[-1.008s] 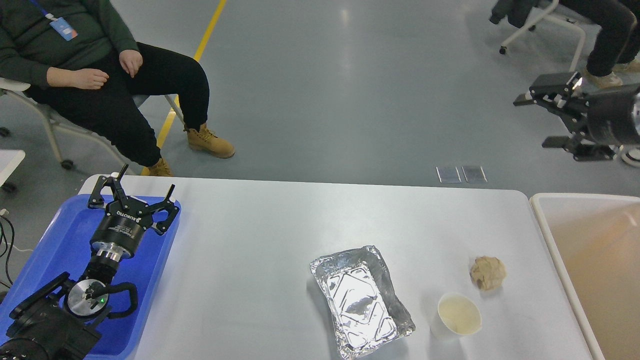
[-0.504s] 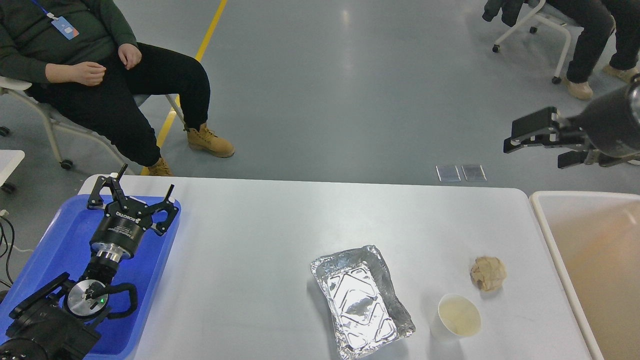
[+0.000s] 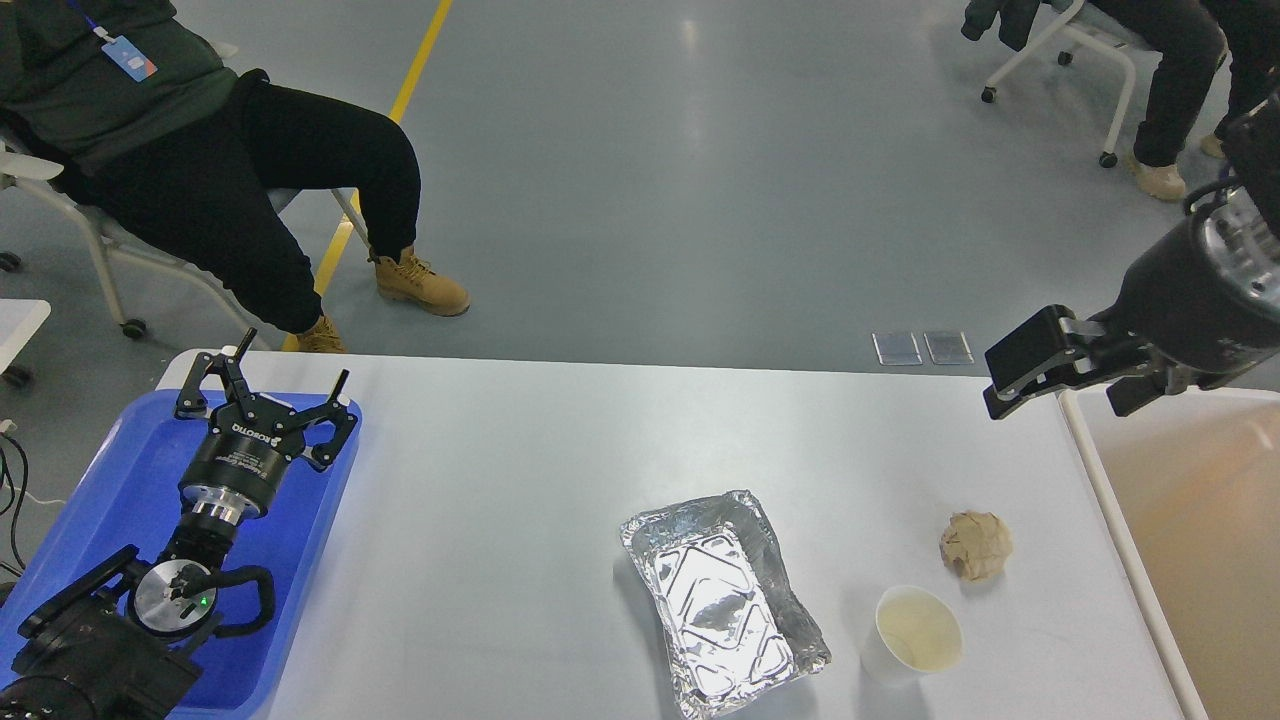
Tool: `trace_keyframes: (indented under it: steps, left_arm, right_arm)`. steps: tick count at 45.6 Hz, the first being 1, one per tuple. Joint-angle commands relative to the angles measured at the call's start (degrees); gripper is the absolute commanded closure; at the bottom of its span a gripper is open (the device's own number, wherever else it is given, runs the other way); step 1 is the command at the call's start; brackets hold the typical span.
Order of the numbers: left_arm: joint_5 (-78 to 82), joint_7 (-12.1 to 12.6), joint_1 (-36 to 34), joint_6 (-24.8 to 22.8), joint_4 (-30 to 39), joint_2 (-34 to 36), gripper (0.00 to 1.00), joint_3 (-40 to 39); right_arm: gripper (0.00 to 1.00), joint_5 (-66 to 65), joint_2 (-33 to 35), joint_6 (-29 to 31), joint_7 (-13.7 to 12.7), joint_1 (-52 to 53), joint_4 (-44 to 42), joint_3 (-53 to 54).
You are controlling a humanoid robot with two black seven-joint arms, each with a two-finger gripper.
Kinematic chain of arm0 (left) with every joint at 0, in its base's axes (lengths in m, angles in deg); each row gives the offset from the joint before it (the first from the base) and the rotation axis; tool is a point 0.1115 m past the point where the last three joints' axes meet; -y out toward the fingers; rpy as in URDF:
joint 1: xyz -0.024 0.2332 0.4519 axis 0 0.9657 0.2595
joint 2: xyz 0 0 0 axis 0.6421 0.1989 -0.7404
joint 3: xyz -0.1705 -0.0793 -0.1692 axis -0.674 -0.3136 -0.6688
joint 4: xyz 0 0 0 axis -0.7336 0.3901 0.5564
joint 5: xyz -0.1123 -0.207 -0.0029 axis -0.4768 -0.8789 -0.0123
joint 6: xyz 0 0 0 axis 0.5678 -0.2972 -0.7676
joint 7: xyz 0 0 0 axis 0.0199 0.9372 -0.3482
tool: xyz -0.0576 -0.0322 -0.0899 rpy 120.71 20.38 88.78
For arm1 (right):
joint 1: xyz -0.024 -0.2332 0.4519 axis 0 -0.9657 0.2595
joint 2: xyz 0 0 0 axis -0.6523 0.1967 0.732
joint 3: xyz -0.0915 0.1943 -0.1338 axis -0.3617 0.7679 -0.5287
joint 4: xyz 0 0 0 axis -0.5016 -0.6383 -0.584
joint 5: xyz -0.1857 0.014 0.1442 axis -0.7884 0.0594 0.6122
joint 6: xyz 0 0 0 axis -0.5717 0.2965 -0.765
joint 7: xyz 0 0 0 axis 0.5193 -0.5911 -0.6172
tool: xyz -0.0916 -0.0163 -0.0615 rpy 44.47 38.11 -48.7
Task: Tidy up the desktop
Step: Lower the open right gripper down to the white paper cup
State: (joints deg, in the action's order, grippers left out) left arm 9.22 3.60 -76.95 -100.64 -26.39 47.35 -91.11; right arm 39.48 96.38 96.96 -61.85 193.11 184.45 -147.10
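Desktop (image 3: 520,480), white-grey with rounded corners, is seen filling the near middle of the head view, between a blue tray (image 3: 110,470) at the left and a beige white-rimmed bin (image 3: 1190,500) at the right; a crumpled foil container (image 3: 722,600) is lain near the middle right of it, a paper cup (image 3: 915,632) is stood just to its right, and a balled brown paper wad (image 3: 975,545) is set a little farther, near the cup but apart from it; the left gripper (image 3: 262,385) is held over the far end of the tray with its fingers spread and nothing between them; the right gripper (image 3: 1060,375) is held above the far right corner, and its fingers are spread too.
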Motion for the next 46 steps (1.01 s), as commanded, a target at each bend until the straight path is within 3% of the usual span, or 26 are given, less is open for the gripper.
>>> trace_keyframes:
  steps: [1, 18, 46]
  left_arm:
    - [0.0, 0.0, 0.0, 0.0, 0.0, 0.0, 0.01, 0.0]
    - [0.0, 0.0, 0.0, 0.0, 0.0, 0.0, 0.01, 0.0]
    - [0.0, -0.1, -0.1, 0.0, 0.0, 0.0, 0.01, 0.0]
  right_arm:
    - [0.00, -0.1, -2.3, 3.4, 0.1, 0.4, 0.8, -0.4]
    - [0.00, -2.8, -2.3, 2.2, 0.0, -4.9, -1.3, 0.6]
    - [0.00, -7.1, -3.5, -15.2, 0.1, -29.8, -4.2, 4.3]
